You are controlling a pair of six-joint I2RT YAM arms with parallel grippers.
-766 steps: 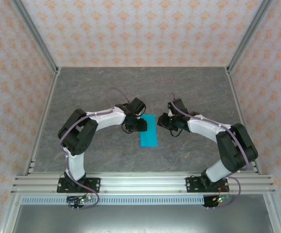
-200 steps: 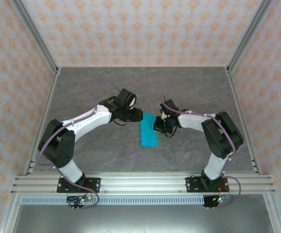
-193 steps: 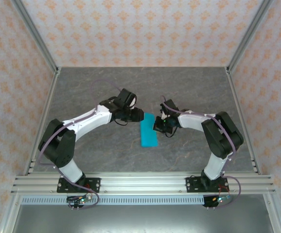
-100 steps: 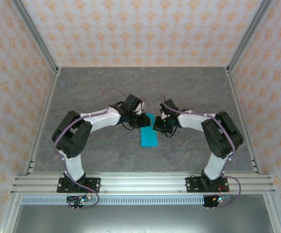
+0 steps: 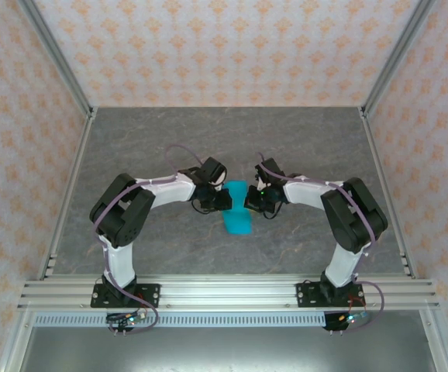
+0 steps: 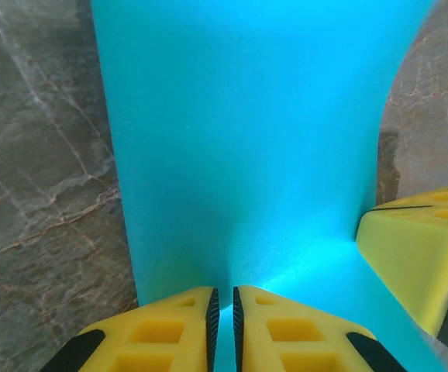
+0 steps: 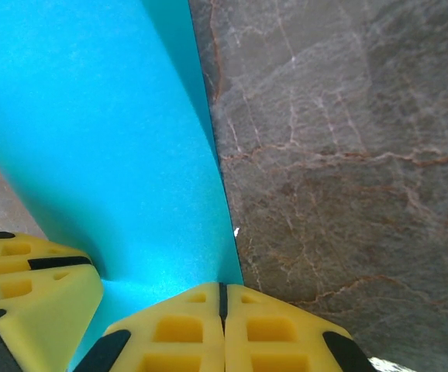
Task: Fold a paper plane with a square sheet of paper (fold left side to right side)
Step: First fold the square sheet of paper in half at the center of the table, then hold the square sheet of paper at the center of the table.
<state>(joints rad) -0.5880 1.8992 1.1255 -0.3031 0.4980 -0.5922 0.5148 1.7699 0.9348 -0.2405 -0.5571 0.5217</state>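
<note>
The cyan-blue sheet of paper (image 5: 238, 217) lies mid-table, folded into a narrow strip, with its far end lifted and curled. My left gripper (image 5: 226, 199) is at the middle of the paper's left side. Its yellow fingers (image 6: 170, 333) are nearly together, with a raised ridge of the paper (image 6: 247, 116) pinched between them at the left gripper (image 6: 224, 298). My right gripper (image 5: 249, 203) is on the right side. It (image 7: 222, 294) is shut on the paper's right edge (image 7: 92, 116), which hangs above the table. The two grippers' tips stand close together. A paper plane is out of view.
The dark marbled table (image 5: 301, 139) is walled by patterned panels and metal posts (image 5: 53, 54). An aluminium rail (image 5: 224, 293) carrying both arm bases runs along the near edge.
My left arm has swung back in to the paper's left side and its jaws have closed on it. The paper's far end has risen and curled. The right gripper has moved inward and come down.
</note>
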